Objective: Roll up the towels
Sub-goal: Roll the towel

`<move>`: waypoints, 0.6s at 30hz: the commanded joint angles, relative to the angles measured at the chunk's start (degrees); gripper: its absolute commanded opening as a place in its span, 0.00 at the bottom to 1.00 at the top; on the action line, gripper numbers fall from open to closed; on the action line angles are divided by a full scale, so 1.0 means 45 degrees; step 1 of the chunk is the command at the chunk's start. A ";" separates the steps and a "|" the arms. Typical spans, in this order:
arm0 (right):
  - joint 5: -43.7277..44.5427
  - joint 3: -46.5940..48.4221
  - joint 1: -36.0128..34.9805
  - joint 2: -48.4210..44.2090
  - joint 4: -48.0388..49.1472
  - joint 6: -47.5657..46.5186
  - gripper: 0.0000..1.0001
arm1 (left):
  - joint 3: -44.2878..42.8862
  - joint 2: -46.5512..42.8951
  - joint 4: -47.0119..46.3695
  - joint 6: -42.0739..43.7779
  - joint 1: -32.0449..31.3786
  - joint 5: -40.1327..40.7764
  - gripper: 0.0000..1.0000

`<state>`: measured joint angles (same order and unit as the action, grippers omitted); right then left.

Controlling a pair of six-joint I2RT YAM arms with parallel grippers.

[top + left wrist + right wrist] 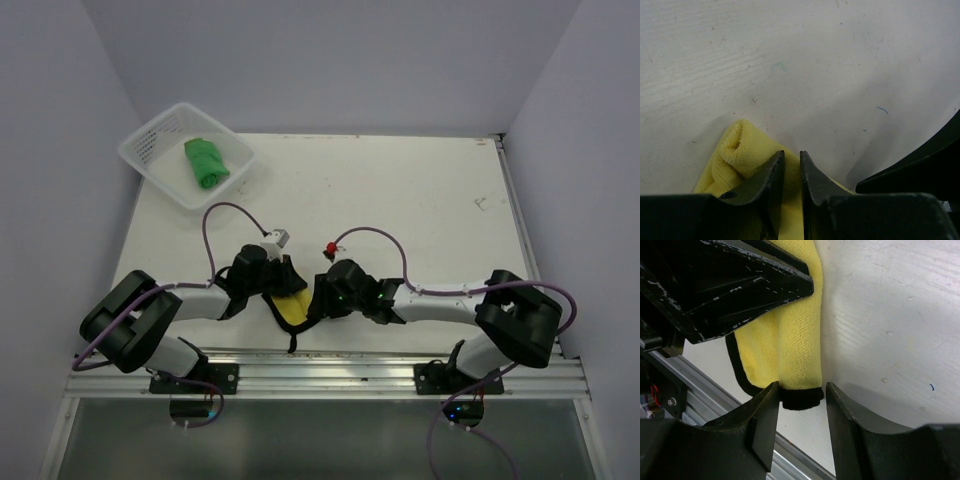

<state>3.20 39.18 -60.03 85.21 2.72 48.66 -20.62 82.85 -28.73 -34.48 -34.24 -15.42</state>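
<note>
you're rolling the yellow black-edged cloth towel point(795, 340): left fingers point(765, 182) pinching its fold, right fingers point(850, 427) closing on its end; next is likely needing both turning together.

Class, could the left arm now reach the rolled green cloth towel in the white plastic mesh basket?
Probably yes: the green towel lies in an open-topped basket, bare table between, though the left fingers are at the yellow towel.
</note>
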 commanded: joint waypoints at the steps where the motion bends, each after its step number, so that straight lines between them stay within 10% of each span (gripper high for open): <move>1: -0.0360 0.0141 0.0039 0.0438 0.0567 0.0065 0.46 | 0.0286 -0.0071 0.0096 0.0103 0.0050 0.0107 0.23; 18: 0.0341 -0.0620 -0.0290 0.0538 0.0959 -0.1691 0.00 | -0.0182 -0.0013 0.0544 0.0357 0.0050 0.0106 0.23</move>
<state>2.28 37.47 -60.03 88.51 6.48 45.56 -20.67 82.85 -28.62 -34.41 -34.24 -15.55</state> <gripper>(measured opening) 0.174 0.230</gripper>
